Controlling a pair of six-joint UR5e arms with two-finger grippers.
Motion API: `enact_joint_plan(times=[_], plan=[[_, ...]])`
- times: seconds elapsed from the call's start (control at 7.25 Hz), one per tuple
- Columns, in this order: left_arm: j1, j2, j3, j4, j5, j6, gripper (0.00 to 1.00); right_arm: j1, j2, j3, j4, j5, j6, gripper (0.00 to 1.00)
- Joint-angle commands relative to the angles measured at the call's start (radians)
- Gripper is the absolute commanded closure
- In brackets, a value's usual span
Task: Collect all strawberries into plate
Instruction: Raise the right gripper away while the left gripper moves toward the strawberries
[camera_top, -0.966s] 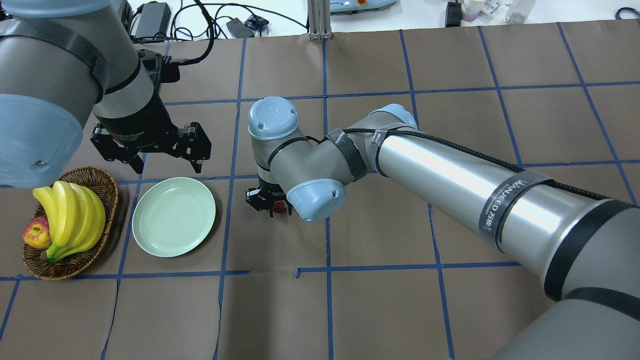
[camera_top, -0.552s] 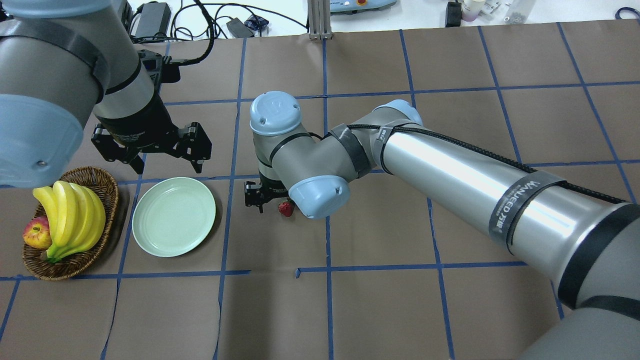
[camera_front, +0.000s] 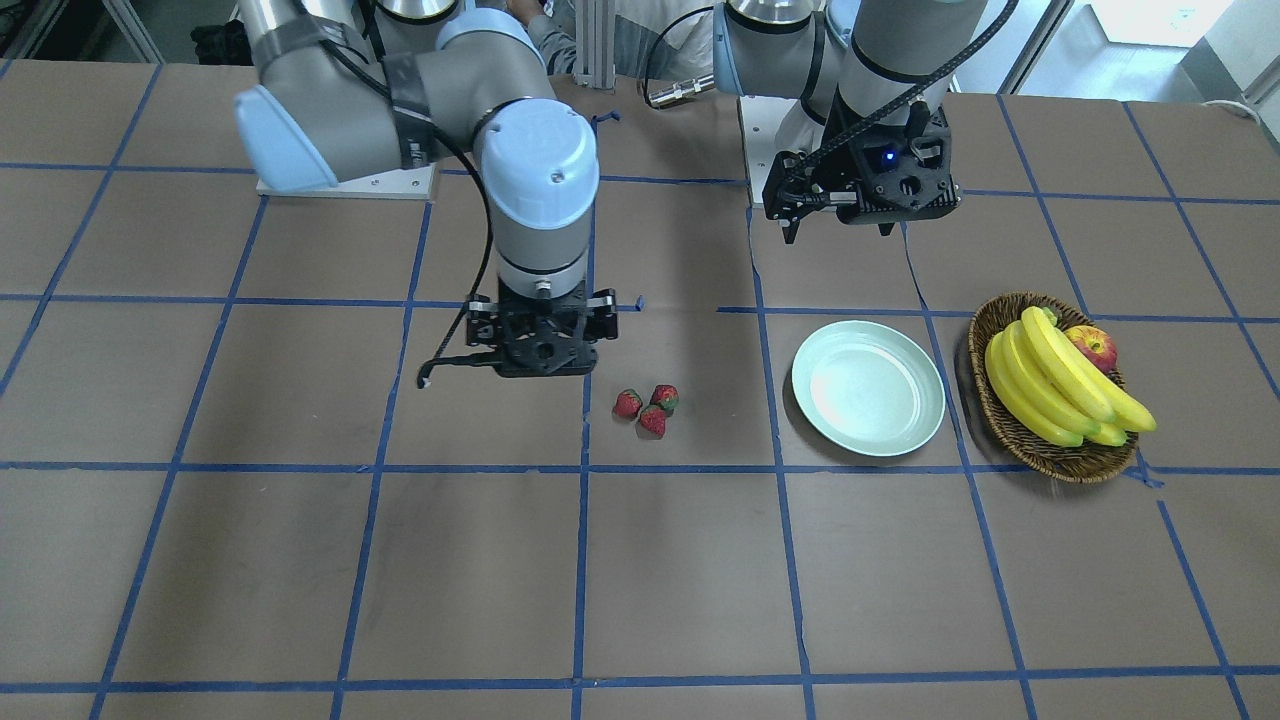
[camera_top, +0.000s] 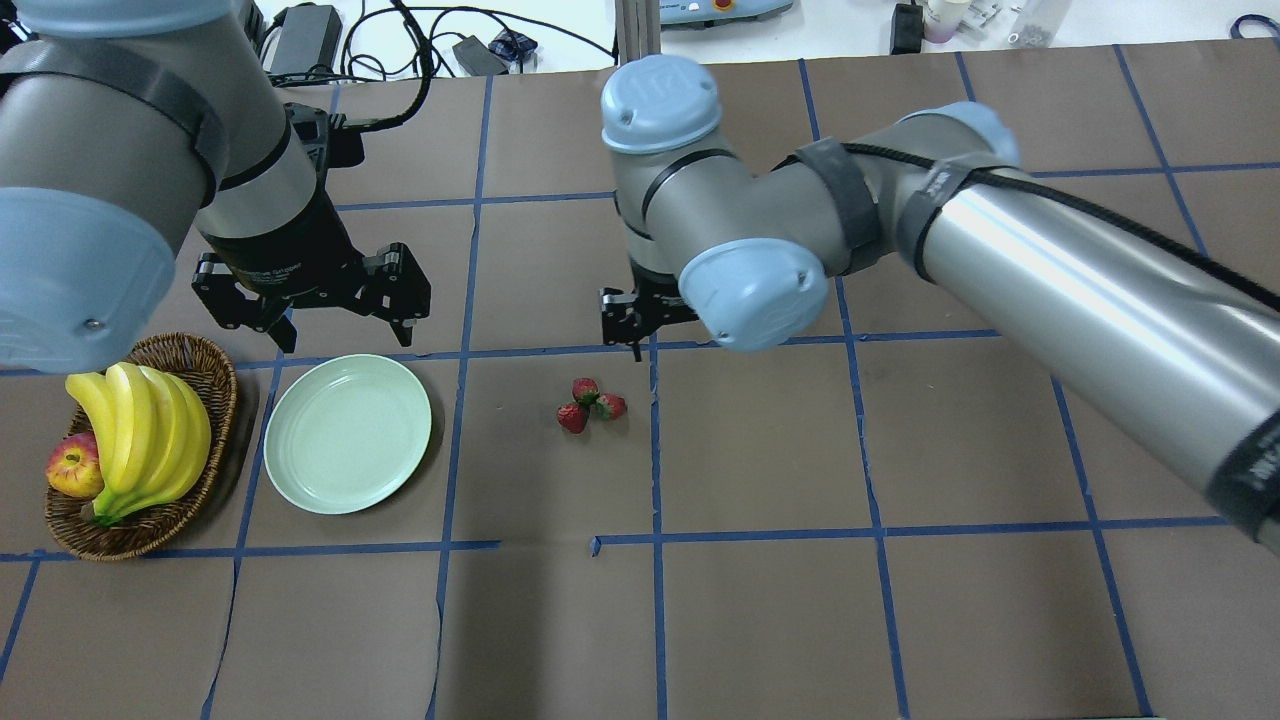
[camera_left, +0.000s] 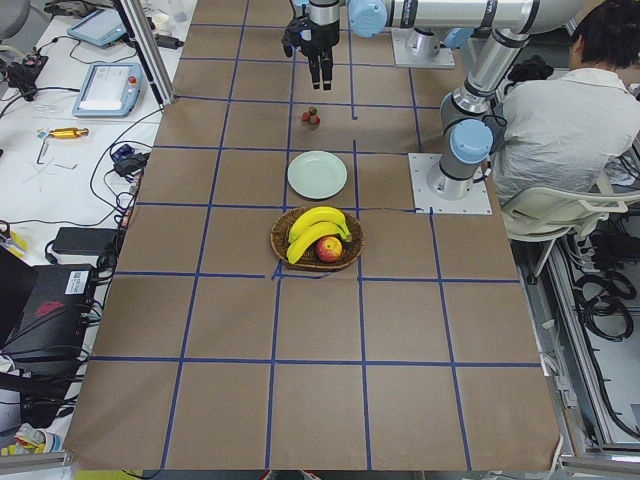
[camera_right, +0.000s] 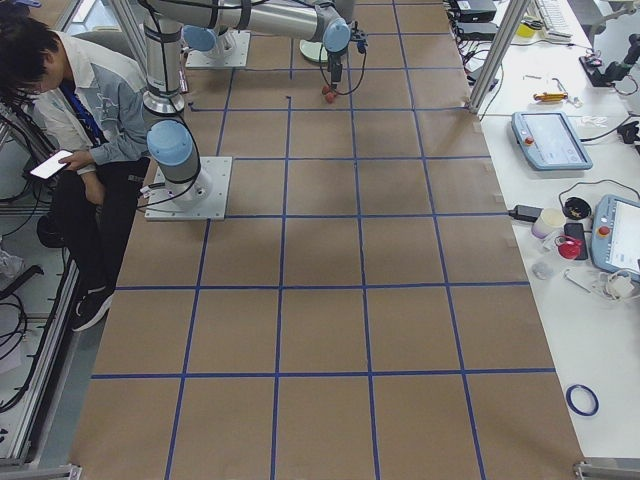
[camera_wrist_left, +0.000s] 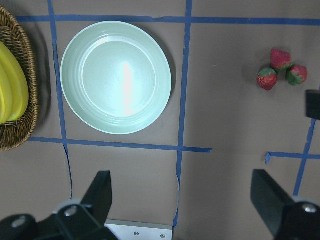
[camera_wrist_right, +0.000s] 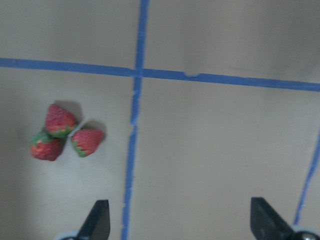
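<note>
Three strawberries (camera_top: 586, 404) lie in a tight cluster on the brown table, also seen in the front view (camera_front: 648, 408), the left wrist view (camera_wrist_left: 281, 70) and the right wrist view (camera_wrist_right: 65, 135). The mint-green plate (camera_top: 347, 434) (camera_front: 868, 388) (camera_wrist_left: 115, 77) lies to their left in the overhead view and holds nothing. My right gripper (camera_top: 640, 325) (camera_wrist_right: 180, 222) hangs open above the table, just beyond and to the right of the berries, with nothing between its fingers. My left gripper (camera_top: 315, 310) (camera_wrist_left: 185, 200) hovers open above the plate's far edge.
A wicker basket (camera_top: 215, 385) (camera_front: 1040, 455) with bananas and an apple stands just left of the plate in the overhead view. A person (camera_left: 570, 100) (camera_right: 80, 100) sits behind the robot's base. Blue tape lines divide the table into squares.
My right gripper has risen from the strawberries and drawn back a little to the right, empty. All three berries now show on the table. The left gripper has barely moved.
</note>
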Motion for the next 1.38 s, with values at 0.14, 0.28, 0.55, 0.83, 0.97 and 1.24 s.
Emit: enact_joint_plan(times=[0.14,0.28,0.55,0.83,0.97,1.24], plan=[[-0.033,-0.030,-0.008,0.028,-0.024,-0.020,0.00,-0.200,-0.148,-0.007,0.173,-0.068,-0.216,0.00],[-0.041,-0.055,-0.027,0.096,-0.073,-0.026,0.00,-0.229,-0.170,-0.018,0.219,-0.065,-0.235,0.00],[-0.059,-0.096,-0.048,0.168,-0.079,-0.025,0.00,-0.238,-0.213,-0.047,0.292,-0.065,-0.282,0.00],[-0.087,-0.150,-0.053,0.243,-0.098,-0.034,0.00,-0.252,-0.251,-0.085,0.345,-0.059,-0.315,0.00],[-0.089,-0.173,-0.054,0.253,-0.143,-0.037,0.00,-0.252,-0.282,-0.087,0.374,-0.036,-0.315,0.00],[-0.101,-0.205,-0.056,0.271,-0.147,-0.036,0.00,-0.251,-0.290,-0.082,0.393,0.036,-0.303,0.00]])
